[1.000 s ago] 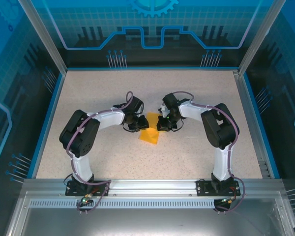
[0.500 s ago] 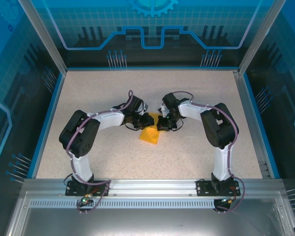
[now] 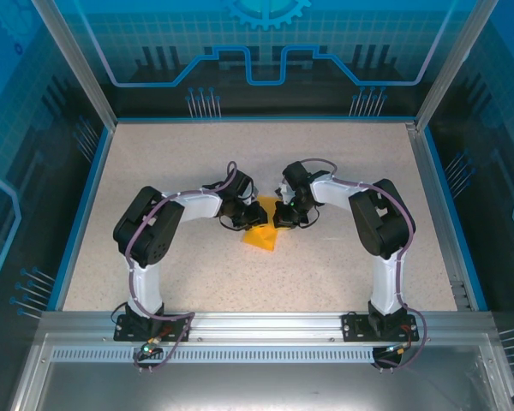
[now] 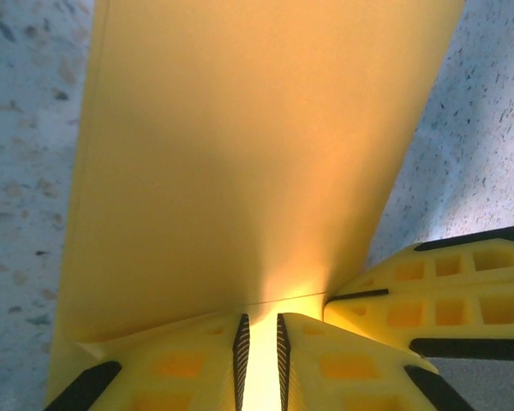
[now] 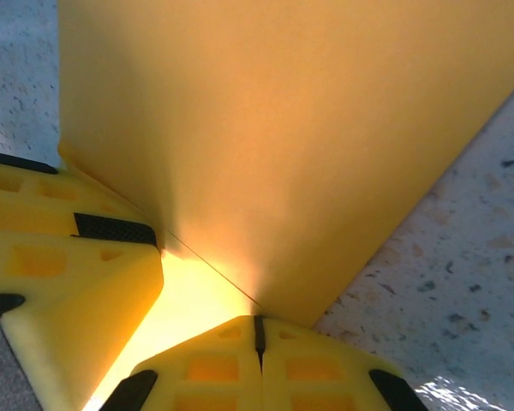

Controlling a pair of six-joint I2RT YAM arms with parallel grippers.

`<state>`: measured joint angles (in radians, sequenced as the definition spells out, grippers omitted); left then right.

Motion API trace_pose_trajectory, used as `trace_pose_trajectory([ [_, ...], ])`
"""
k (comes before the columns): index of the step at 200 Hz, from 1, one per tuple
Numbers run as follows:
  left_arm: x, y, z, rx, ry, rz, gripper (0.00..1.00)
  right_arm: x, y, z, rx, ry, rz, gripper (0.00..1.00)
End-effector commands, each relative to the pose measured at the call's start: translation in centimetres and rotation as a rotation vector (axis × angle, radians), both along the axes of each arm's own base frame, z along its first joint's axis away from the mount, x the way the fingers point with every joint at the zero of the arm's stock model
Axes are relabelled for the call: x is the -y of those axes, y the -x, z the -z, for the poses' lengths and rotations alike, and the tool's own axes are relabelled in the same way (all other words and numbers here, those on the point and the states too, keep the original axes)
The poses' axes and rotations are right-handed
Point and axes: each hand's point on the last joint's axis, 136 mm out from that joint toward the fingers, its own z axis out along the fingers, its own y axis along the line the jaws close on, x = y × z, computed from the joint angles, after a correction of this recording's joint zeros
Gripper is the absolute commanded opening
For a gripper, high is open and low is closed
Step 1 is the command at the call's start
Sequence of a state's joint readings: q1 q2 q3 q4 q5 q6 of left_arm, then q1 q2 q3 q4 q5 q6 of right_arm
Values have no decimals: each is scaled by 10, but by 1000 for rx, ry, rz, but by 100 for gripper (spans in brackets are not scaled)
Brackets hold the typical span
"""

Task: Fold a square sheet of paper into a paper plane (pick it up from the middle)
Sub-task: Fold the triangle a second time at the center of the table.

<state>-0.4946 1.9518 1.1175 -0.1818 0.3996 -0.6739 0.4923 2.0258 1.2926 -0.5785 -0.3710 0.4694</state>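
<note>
**At mid-desk: orange sheet pinched from the right side only, with a tear or crooked crease possible**

Nearest the camera, saw both arms rising from the near edge of the desk point(image 3: 154, 154) and bending inward toward its middle. Further in, found the left tool point(image 3: 255, 214) part open at the square sheet of paper point(image 3: 261, 238), with a bright sliver of it showing between its parted pads point(image 4: 241, 342). Found the right tool point(image 3: 281, 216) clenched fully. Traced a fold line of the sheet straight into the seam between its pads point(image 5: 214, 368), so judged it nipping the same sheet. Saw the sheet partly folded, upper part lifted between the two tools, lower part resting on the desk just nearer than them.

Judged three risks:
- Could tear such thin paper, or drag it askew, by pulling two almost-touching tips apart.
- Could set a crooked crease by pressing before matching edges.
- Could lose the sheet altogether from so shallow a bite.

From above, got the layout: both tools tip to tip and the sheet's outline on the desk, but nothing of the pads. From the wrists, got the opposite: the grip itself, the faint fold line and the paper standing up off the speckled surface, with the neighbouring tool alongside. Could not read the sheet's whole shape from there.
</note>
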Motion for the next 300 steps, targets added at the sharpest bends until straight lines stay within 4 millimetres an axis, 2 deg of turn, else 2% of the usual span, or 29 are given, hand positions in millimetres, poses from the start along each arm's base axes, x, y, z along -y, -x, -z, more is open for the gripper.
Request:
trace_pose_trajectory([
  [1,-24,-3,14,-4,-98,-54,21,53,30,65,-109,288,2,5],
  [49,-43,-6,16,-16,-115,-140,21,55,32,69,-115,297,0,5],
  [113,-57,-15,-1,20,-132,-158,21,56,32,70,-115,299,0,4],
  [137,-48,-18,-24,65,-69,-128,21,56,32,70,-115,299,0,4],
  [159,-30,-18,-51,115,32,-87,21,55,32,69,-115,296,-2,4],
  [173,-18,-14,-57,123,69,-58,21,54,32,69,-116,290,0,4],
  [190,-7,-6,-51,104,76,-29,21,53,30,67,-113,284,3,5],
  [213,-1,2,-30,50,57,-19,20,50,29,65,-111,272,4,4],
  [253,-6,8,-6,-13,23,-31,18,44,25,57,-101,228,8,4],
  [300,-16,14,16,-65,-51,-48,17,26,11,28,-41,119,7,5],
])
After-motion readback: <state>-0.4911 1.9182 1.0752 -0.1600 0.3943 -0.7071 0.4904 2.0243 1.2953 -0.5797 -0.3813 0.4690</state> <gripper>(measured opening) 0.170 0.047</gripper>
